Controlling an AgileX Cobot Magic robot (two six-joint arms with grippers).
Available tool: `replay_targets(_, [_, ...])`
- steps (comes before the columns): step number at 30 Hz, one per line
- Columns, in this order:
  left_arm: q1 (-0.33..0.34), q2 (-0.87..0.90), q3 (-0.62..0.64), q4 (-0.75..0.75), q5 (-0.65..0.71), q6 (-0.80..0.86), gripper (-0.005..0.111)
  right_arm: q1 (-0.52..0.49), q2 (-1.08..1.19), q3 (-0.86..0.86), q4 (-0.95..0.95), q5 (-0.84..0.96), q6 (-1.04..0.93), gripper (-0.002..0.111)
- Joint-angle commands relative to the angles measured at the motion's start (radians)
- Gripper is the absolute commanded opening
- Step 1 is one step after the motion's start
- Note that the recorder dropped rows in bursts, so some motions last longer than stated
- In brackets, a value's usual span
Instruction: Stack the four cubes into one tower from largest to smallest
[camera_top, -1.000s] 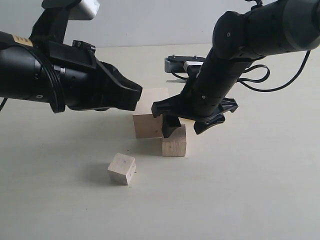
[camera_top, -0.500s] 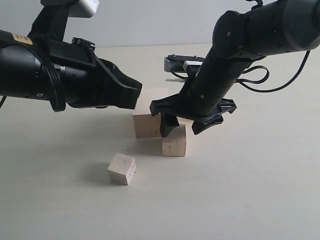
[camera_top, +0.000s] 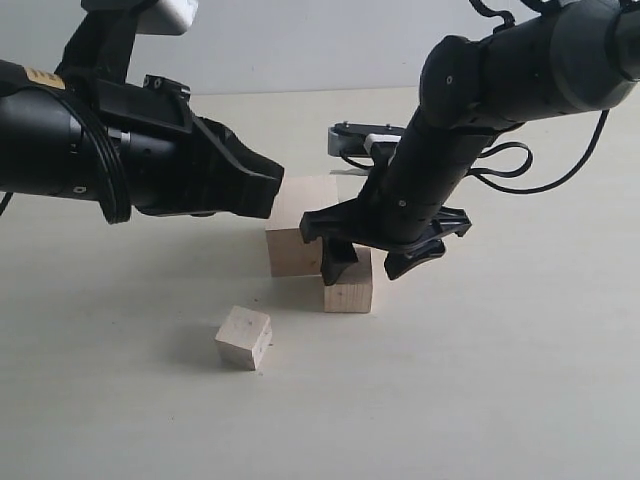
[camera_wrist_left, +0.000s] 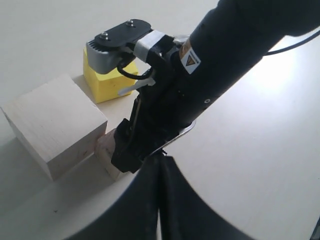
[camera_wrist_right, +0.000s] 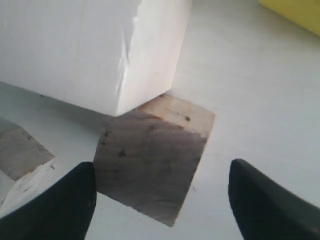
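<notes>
Pale beige tabletop (camera_top: 520, 400) — plain grey wall (camera_top: 300, 45) behind.

Soft, even light fills the exterior view. The small wooden cube (camera_top: 243, 337) throws a diffuse shadow toward the left of the frame, and the black left arm (camera_top: 90, 155) shows little surface detail. In the left wrist view, glare washes out the table (camera_wrist_left: 280, 75), and the left gripper (camera_wrist_left: 160, 167) is a blurred dark mass. In the right wrist view, the large wooden cube (camera_wrist_right: 75, 45) is overexposed almost to white, the medium wooden cube (camera_wrist_right: 155, 165) lies in shadow, and the right gripper's fingertips (camera_wrist_right: 65, 205) are out of focus.
</notes>
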Motion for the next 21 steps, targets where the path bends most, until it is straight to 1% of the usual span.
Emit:
replay_targets(1, [0.002,-0.01,-0.006,0.003,-0.01,0.003,0.0,0.0,0.008,-0.006,0.005,-0.006,-0.009,0.071])
replay_targets(6, [0.002,-0.01,-0.006,0.003,-0.01,0.003,0.0,0.0,0.024,-0.006,-0.013,-0.003,0.004,0.07])
replay_targets(15, [0.002,-0.01,-0.006,0.003,-0.007,0.006,0.0,0.0,0.027,-0.006,-0.145,0.061,0.133,0.07])
replay_targets(21, [0.002,-0.01,-0.006,0.003,-0.007,0.008,0.0,0.0,0.023,-0.006,-0.271,0.108,0.231,0.07])
